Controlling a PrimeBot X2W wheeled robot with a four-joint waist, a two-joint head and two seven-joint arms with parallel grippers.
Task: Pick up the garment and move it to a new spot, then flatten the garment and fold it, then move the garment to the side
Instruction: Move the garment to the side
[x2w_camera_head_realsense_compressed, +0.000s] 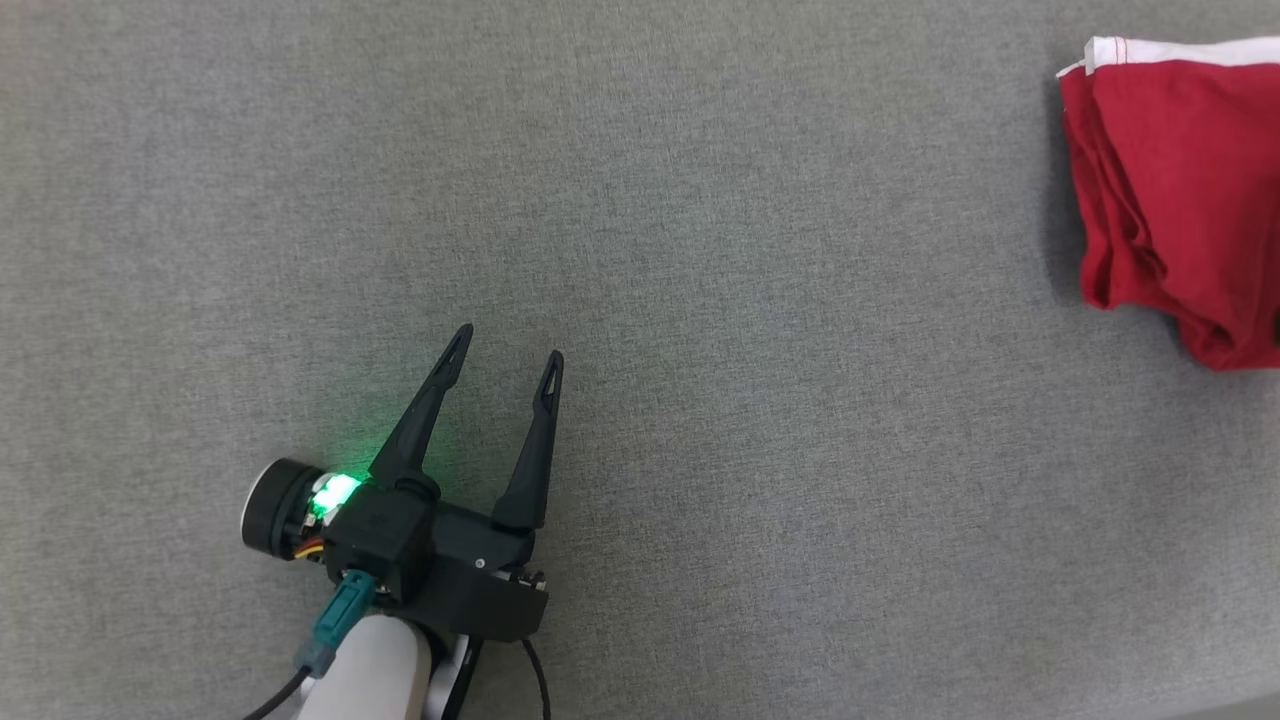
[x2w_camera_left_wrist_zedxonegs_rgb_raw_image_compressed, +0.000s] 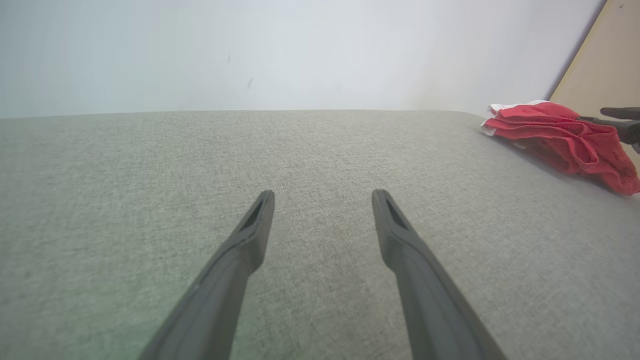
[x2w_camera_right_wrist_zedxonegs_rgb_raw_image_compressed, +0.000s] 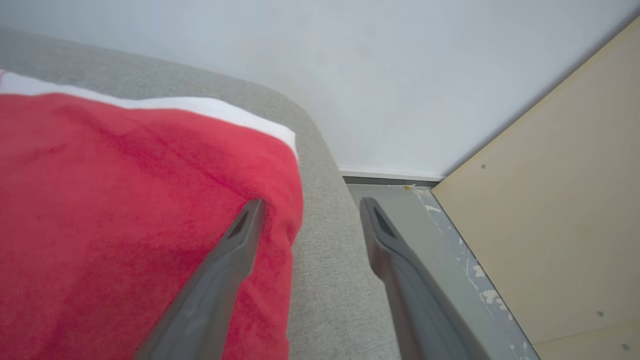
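At the right edge of the grey surface, the folded red garment lies loose under the right gripper, jaws apart as on the distant left gripper, where a snagging finger could drag it overboard.

Grey surface lies open across left & centre, folded red garment sits at far-right edge, w/ wood panel close beyond it.
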